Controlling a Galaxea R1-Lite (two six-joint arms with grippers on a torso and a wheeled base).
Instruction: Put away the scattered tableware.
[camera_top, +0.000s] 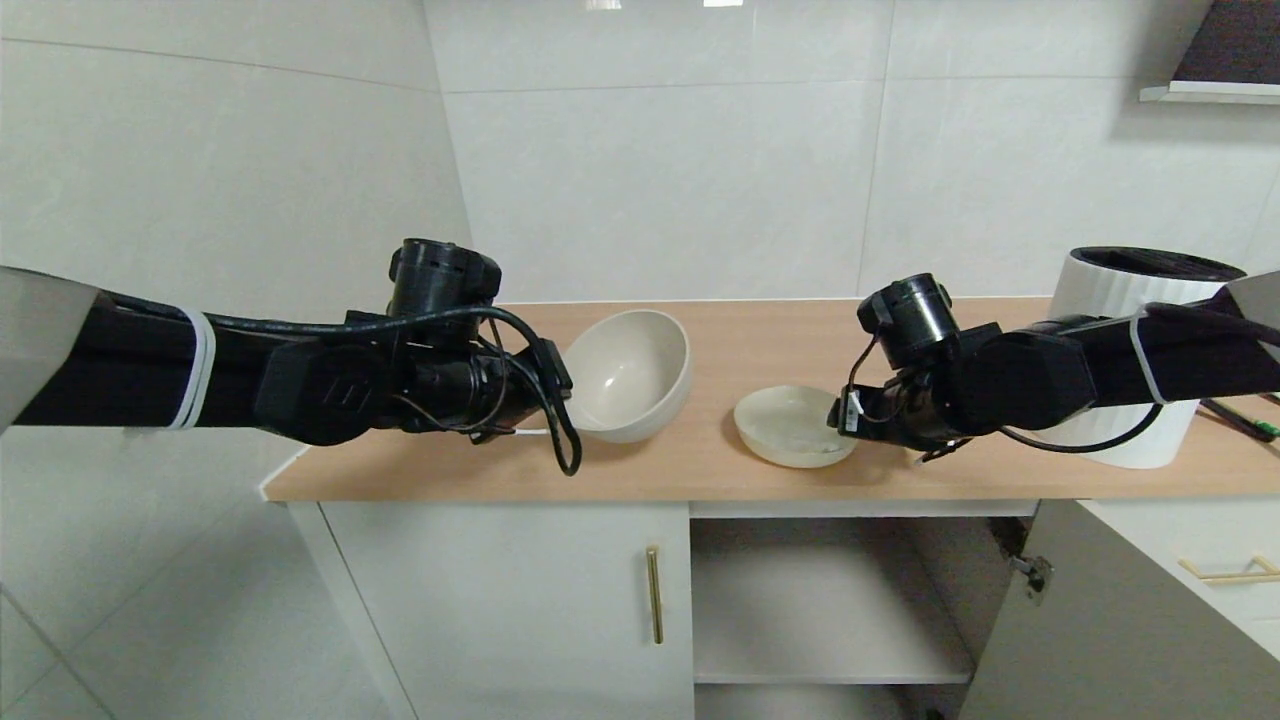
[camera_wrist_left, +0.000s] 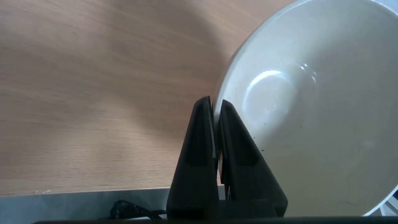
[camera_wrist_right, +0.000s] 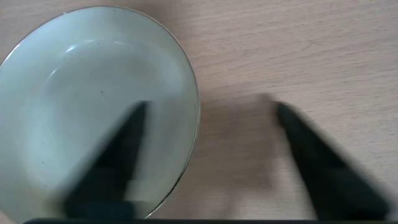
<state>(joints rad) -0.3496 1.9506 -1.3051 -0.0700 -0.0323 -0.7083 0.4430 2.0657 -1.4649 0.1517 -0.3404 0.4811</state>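
The left pincer (camera_wrist_left: 214, 106) is clamped narrow on the thin rim of a smooth, deep cream bowl (camera_wrist_left: 311, 112), which is tipped sideways at the wood-grain tabletop's (camera_top: 770, 340) left end. The right pincer (camera_wrist_right: 210, 112) gapes wide (one finger over it, one outside) across the edge of a shallow, glossy pale plate (camera_wrist_right: 93, 106) lying flat nearby. Both arms stretch in level.

Both arms are matte black with rounded joints. The left arm (camera_top: 300, 385) has a faceted housing stamped with a square mark (camera_top: 335, 390), a round cap (camera_top: 443, 272), loose black cables (camera_top: 545, 400) and a white band (camera_top: 197, 368). The right arm (camera_top: 1030, 380) wears a second band (camera_top: 1150, 368) and a small white label (camera_top: 853, 408). The left gripper (camera_wrist_left: 215, 102) has black wedge-shaped fingers (camera_wrist_left: 199, 143).
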